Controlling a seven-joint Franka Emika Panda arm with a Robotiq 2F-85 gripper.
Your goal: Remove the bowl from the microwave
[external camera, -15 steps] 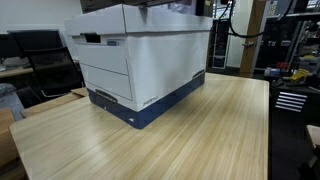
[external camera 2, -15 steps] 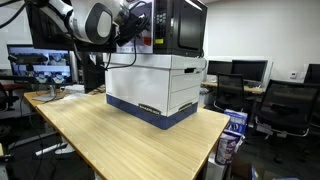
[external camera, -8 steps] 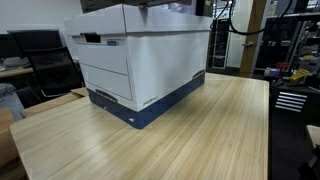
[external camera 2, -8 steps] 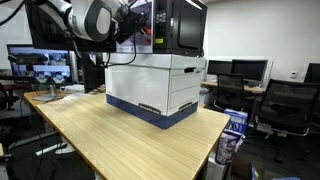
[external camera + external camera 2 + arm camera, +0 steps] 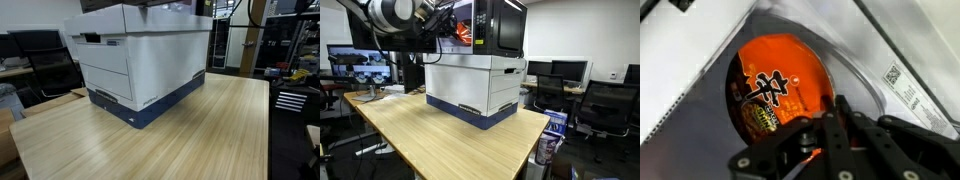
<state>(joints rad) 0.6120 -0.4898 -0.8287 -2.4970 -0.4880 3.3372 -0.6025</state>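
The bowl (image 5: pixel 775 85) is round and red-orange with dark markings, and lies on the glass plate inside the microwave's pale interior in the wrist view. My gripper (image 5: pixel 836 100) is shut, its two black fingers meeting on the bowl's near rim. In an exterior view the microwave (image 5: pixel 500 25) is a black unit on top of a white box, with the bowl (image 5: pixel 463 33) showing orange at its open side. There my gripper (image 5: pixel 445 27) reaches into that opening. In the second exterior view only the microwave's dark lower edge (image 5: pixel 150 4) shows.
The microwave stands on a large white box (image 5: pixel 140 60) with a navy base, set on a wooden table (image 5: pixel 200 130). The box (image 5: pixel 475 80) fills the table's far part in that view. Desks, monitors (image 5: pixel 360 62) and chairs ring the table.
My gripper's fingers have closed onto the bowl's rim. The arm's white upper links have shifted left and up in an exterior view. The box and microwave have not moved.
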